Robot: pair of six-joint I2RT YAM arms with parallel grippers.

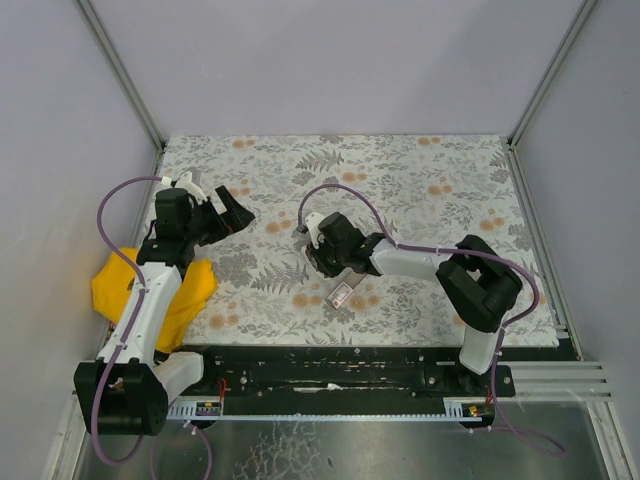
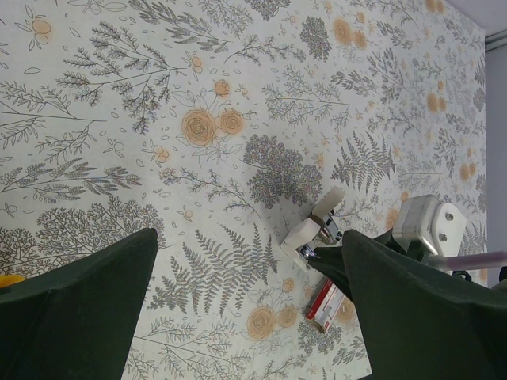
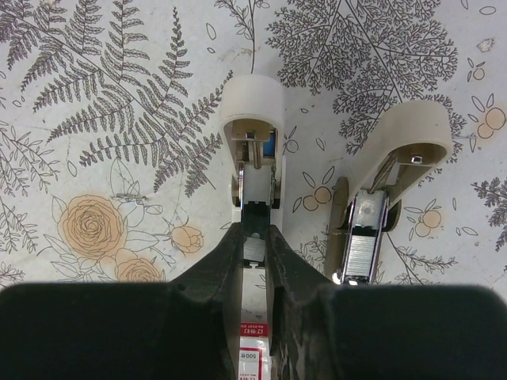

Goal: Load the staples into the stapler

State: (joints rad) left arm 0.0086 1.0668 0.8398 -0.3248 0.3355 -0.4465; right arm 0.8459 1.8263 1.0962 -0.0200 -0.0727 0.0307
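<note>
Small pink-and-white carton of staples [image 1: 340, 295] lies flat on the floral-patterned bench [image 1: 450, 180], just on the near side of the right gripper [image 3: 253, 234] and apart from it; in the right wrist view its label shows low down between the two dark fingers [image 3: 212, 273]. Just beyond it two white plastic staplers lie hinged open side by side, both resting on the bench with their metal channels facing up. The right fingers are drawn narrow, pinched on the magazine of the left-hand stapler. The other stapler, with its silver magazine, lies free beside them. The left gripper [image 1: 233, 213] hangs above the bench's far-left part, well apart from the staplers, its fingers spread wide with nothing between them. A crumpled yellow cloth [image 1: 190, 285] sits at the bench's left edge under the left arm.
</note>
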